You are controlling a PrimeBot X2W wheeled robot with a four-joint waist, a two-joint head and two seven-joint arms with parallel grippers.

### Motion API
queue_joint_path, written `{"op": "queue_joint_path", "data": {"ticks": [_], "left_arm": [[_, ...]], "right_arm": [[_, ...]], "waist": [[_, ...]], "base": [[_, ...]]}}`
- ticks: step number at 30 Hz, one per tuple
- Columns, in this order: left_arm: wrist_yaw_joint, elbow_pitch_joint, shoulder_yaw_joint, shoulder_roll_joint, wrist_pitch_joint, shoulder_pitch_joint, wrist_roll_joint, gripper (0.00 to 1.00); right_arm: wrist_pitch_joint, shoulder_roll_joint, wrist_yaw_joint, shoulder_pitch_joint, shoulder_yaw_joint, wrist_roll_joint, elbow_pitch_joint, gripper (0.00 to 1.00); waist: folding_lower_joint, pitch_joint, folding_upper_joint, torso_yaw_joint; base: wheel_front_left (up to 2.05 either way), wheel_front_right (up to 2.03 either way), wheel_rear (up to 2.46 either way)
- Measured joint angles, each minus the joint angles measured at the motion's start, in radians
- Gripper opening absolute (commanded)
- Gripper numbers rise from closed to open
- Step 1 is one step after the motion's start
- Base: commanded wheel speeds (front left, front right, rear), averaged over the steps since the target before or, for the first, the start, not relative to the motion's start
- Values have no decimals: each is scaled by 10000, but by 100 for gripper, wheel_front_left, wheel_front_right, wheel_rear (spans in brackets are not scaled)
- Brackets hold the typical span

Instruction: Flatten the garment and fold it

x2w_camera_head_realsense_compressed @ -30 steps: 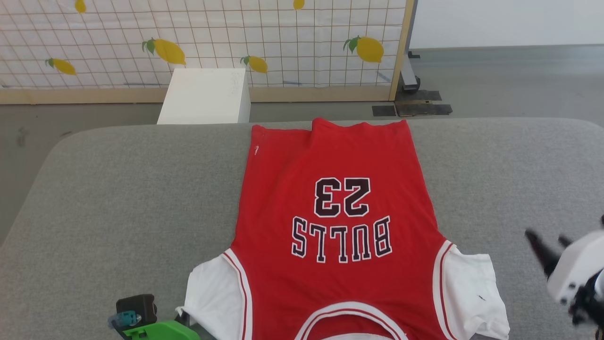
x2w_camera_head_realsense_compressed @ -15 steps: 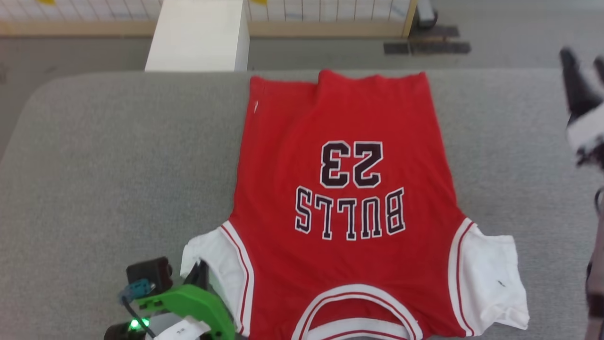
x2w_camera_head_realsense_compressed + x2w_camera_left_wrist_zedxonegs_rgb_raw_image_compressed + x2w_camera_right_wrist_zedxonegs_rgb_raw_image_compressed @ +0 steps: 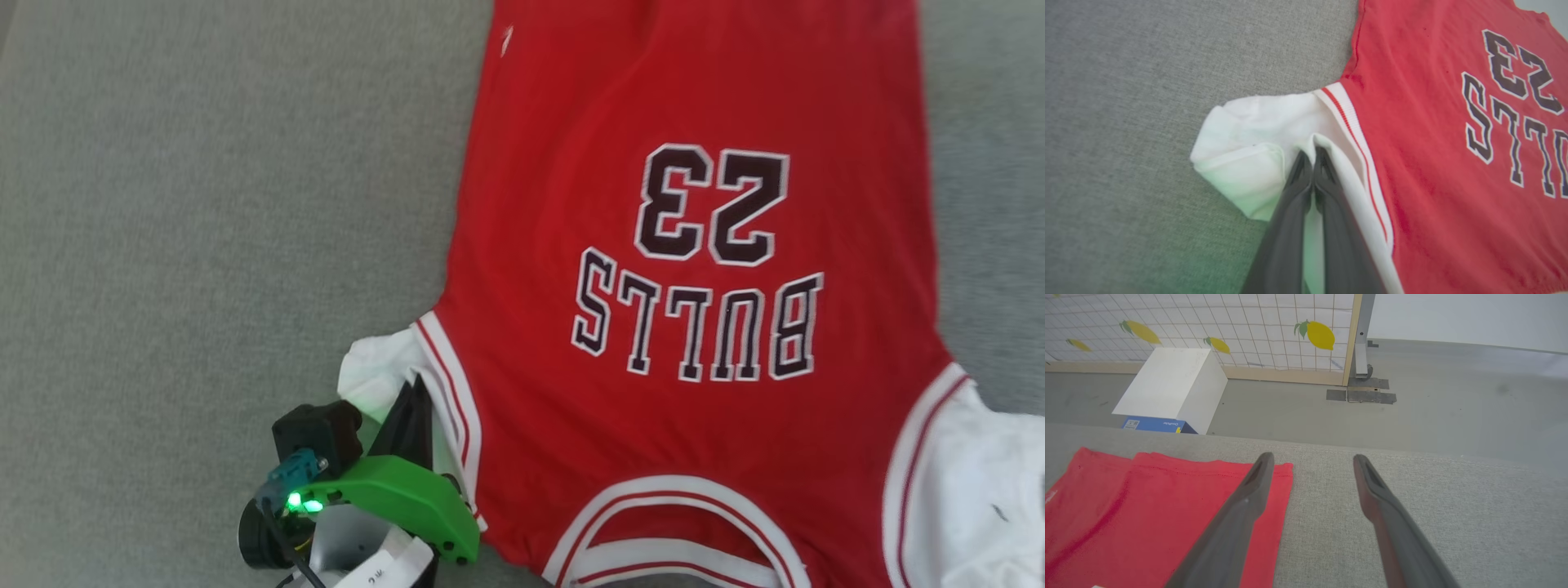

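The left hand has a bright green moulded shell with rounded edges and a few small dark dots at its lower end. Beside the shell sits a black boxy camera block, with a teal connector and a glowing green light below it. A black cable runs past a black round collar. A white label carries small dark print. The fingers are long, smooth and dark grey, tapering to narrow tips. The right hand has the same dark fingers, each with a shallow groove near its tip.
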Motion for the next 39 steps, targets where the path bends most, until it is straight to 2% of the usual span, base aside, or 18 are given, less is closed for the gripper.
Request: {"op": "queue_joint_path", "data": {"ticks": [4,10,17,18,19,23,26,30,35,39], "left_arm": [[117,-483,-178,-92,-150,-2,297,0],[167,-1083,-493,-205,-192,20,430,0],[153,-1101,-591,-324,-274,-1,424,0],[153,-1087,-587,-326,-276,-1,424,0],[153,-1070,-587,-328,-278,-4,422,0],[153,-903,-543,-318,-272,-9,395,0],[153,-702,-449,-261,-240,-16,347,0],[153,-408,-251,-54,-79,-15,242,0],[153,-65,-29,265,238,42,104,0],[157,128,167,577,548,289,-186,0]], "right_arm": [[1020,-328,0,-467,575,-552,522,100],[2004,-786,0,-698,1593,-901,867,100],[2945,-1135,-2,-1106,1728,-905,821,100],[3066,-1139,-2,-1127,1724,-874,813,31],[3154,-1143,-2,-1144,1703,-830,802,0],[3231,-978,2,-1127,1319,-771,805,0],[2752,-738,2,-1029,715,-727,836,0],[1870,-571,2,-1013,585,-357,560,0],[1162,-1016,2,-148,922,320,-213,0],[1248,-1565,2,1610,1277,1032,-1342,0]], "waist": [[0,706,0,417],[-1,1647,0,1109],[-3,2063,0,1584],[-3,2061,0,1595],[-3,2045,0,1595],[-3,1870,0,1521],[-3,1625,0,1417],[-2,1143,0,1241],[-2,324,0,943],[-3,-456,0,615]], "base": [[0,0,0],[0,0,0],[0,0,0],[0,0,0],[0,0,0],[0,0,0],[0,0,0],[0,0,0],[0,0,0],[0,0,0]]}}
